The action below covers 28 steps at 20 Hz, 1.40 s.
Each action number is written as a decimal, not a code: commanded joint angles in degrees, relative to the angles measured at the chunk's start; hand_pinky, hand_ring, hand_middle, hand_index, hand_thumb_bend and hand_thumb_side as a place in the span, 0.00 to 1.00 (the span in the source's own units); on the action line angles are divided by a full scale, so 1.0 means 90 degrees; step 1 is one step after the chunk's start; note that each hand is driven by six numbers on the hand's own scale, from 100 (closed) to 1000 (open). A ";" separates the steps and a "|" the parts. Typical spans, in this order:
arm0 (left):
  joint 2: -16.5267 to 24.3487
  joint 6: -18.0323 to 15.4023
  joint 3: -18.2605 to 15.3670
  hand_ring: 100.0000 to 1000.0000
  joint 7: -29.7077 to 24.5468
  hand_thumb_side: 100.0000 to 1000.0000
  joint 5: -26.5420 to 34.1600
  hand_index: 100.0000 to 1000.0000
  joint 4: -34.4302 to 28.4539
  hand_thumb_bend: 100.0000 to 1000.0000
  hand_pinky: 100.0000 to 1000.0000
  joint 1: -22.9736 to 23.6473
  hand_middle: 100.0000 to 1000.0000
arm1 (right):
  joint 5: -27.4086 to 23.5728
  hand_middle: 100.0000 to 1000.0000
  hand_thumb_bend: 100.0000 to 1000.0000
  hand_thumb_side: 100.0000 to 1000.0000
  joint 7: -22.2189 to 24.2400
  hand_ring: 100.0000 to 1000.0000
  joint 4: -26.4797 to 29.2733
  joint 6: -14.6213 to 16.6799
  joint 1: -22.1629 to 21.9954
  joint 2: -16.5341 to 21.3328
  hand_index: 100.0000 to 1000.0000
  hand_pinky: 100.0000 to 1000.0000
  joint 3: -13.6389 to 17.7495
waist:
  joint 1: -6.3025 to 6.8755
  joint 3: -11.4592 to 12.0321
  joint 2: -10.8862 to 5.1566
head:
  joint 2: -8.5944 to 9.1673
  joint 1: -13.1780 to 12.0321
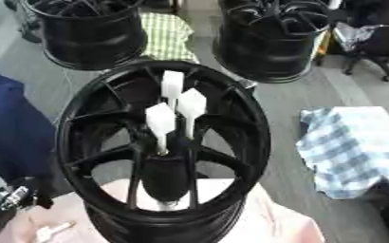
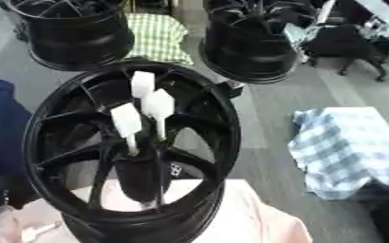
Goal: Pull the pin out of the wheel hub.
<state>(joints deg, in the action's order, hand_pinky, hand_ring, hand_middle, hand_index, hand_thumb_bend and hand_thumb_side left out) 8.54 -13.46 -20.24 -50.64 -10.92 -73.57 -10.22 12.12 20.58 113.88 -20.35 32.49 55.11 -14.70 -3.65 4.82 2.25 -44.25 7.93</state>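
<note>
Grey floor spreads under everything, and nearest the camera a pale pink cloth [image 1: 273, 223] covers the surface on which a black wheel [image 1: 252, 133] stands. At the lower left corner of the left eye view a dark part with silver pieces shows, probably the robot's left hand [image 1: 7, 201]; whether its fingers are straight or curled cannot be told. The right hand shows at the upper right in both views. Three white pins [image 1: 161, 122] with cube-shaped heads stick up out of the wheel's hub [image 1: 166, 173], close together, thin stems running down into the centre. No hand touches them. To the right, on the floor, lies a blue-and-white checked cloth [image 1: 351, 147]. Further back stand two more black wheels [image 1: 90, 33], with a green checked cloth [image 1: 166, 35] between them.
</note>
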 commanded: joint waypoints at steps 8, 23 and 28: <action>-0.0071 -0.0099 0.0196 0.53 -0.0148 0.82 -0.0013 0.84 -0.0204 0.00 0.57 -0.0207 0.57 | 0.0958 0.91 0.14 0.38 0.1863 0.89 -0.1248 -0.0206 0.1424 -0.1325 0.97 0.84 -0.0949 | 0.0041 0.0214 0.0042 | 0.0032 0.0384; -0.0175 -0.0037 0.0270 0.53 -0.0148 0.82 -0.0025 0.84 -0.0248 0.00 0.57 -0.0283 0.57 | 0.1690 0.88 0.20 0.40 0.3087 0.88 -0.2247 0.0500 0.1796 -0.2172 0.95 0.85 -0.1425 | 0.0061 0.0379 0.0091 | 0.0125 0.0614; -0.0207 -0.0003 0.0283 0.53 -0.0148 0.82 -0.0026 0.84 -0.0266 0.00 0.57 -0.0287 0.56 | 0.1779 0.87 0.20 0.40 0.3247 0.87 -0.2292 0.0530 0.1813 -0.2290 0.95 0.85 -0.1498 | 0.0069 0.0404 0.0083 | 0.0126 0.0655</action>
<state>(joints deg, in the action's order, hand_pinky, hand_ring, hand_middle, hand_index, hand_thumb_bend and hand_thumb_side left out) 6.50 -12.83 -17.87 -51.11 -11.08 -74.60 -11.87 27.59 49.06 93.03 -15.37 47.39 33.97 -28.56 -3.33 8.47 3.48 -43.69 13.61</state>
